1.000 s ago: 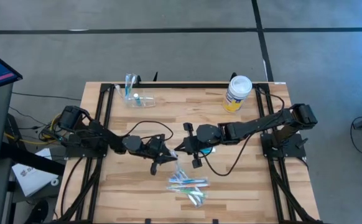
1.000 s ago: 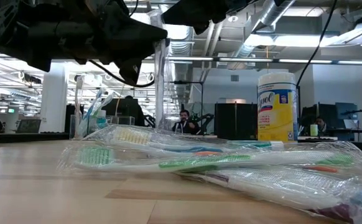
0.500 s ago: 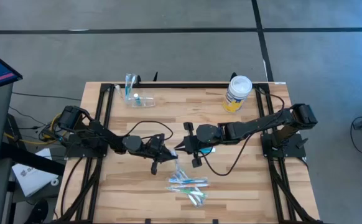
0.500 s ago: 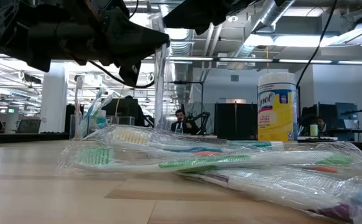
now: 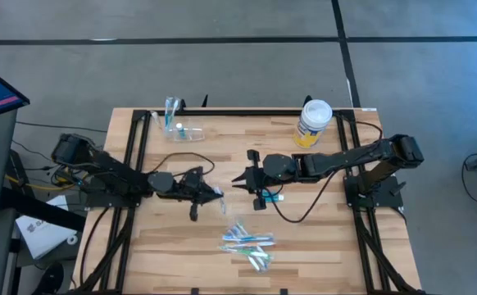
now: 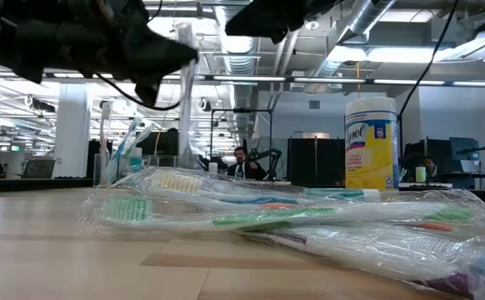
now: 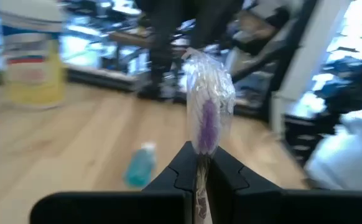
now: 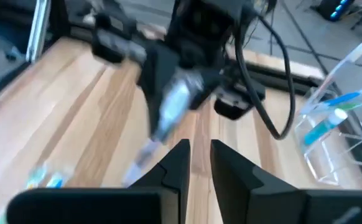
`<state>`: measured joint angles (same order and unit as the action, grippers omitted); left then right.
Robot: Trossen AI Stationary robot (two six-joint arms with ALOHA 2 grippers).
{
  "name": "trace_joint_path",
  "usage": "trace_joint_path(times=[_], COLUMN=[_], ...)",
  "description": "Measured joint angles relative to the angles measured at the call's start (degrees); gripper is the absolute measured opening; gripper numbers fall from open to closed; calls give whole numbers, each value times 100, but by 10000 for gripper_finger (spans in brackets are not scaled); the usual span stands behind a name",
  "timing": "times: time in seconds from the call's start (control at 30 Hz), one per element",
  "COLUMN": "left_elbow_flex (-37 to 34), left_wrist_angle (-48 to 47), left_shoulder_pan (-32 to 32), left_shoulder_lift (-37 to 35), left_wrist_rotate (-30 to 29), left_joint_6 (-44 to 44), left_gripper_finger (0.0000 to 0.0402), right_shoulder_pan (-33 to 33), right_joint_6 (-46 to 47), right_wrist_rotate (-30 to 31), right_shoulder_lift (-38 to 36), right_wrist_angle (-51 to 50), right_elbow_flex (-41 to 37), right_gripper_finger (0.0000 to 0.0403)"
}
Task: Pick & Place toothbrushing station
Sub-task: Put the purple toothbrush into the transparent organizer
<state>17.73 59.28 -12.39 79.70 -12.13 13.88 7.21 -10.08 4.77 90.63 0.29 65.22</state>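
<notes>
Above the table's middle, my left gripper [image 5: 208,193] is clamped tight on one slim toothbrush with a purple head, sealed in clear plastic wrap [image 7: 206,118]. From my wrist it stands upright between the fingers, head end up, and in the low view it hangs clear of the wood, probably so it can be lowered handle-first into a holder.

My right gripper [image 5: 243,178] floats just beside the left one, over the small teal-blue tube [image 5: 273,197] lying flat on the boards. Its fingers [image 8: 177,163] stand slightly parted, with nothing visibly between them. Judgement: no grip on that side.

The bunch of wrapped blue, green, pink and white toothbrushes [image 5: 247,243] lies in a loose heap near the front edge, well apart from the small clear plastic cup [image 5: 183,129] at the back left. That cup already holds a few upright brushes and what looks like a small blue tube or bottle, so I take it as the destination.

The tall white-lidded wipes canister with a yellow label [image 6: 371,143] stands at the back right, untouched. Its label reads "Lysol" in the low view; the smaller print is illegible. No other writing can be read.
</notes>
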Motion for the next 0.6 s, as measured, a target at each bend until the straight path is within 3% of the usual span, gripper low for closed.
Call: trace_joint_path(times=[0.3,0.6], left_elbow_flex=[-349,-349], left_wrist_angle=[-1641,-2449], left_shoulder_pan=[525,1184], left_shoulder_lift=[-1758,-2717], left_wrist_rotate=[-518,-594], left_joint_6=[-14,-198], left_gripper_finger=[5,4], right_shoulder_pan=[-22,-14], right_joint_6=[162,226], right_wrist_rotate=[-19,-19], right_shoulder_lift=[7,7], right_wrist_angle=[-139,-155], right_elbow_flex=[-3,-3], right_gripper_finger=[56,56])
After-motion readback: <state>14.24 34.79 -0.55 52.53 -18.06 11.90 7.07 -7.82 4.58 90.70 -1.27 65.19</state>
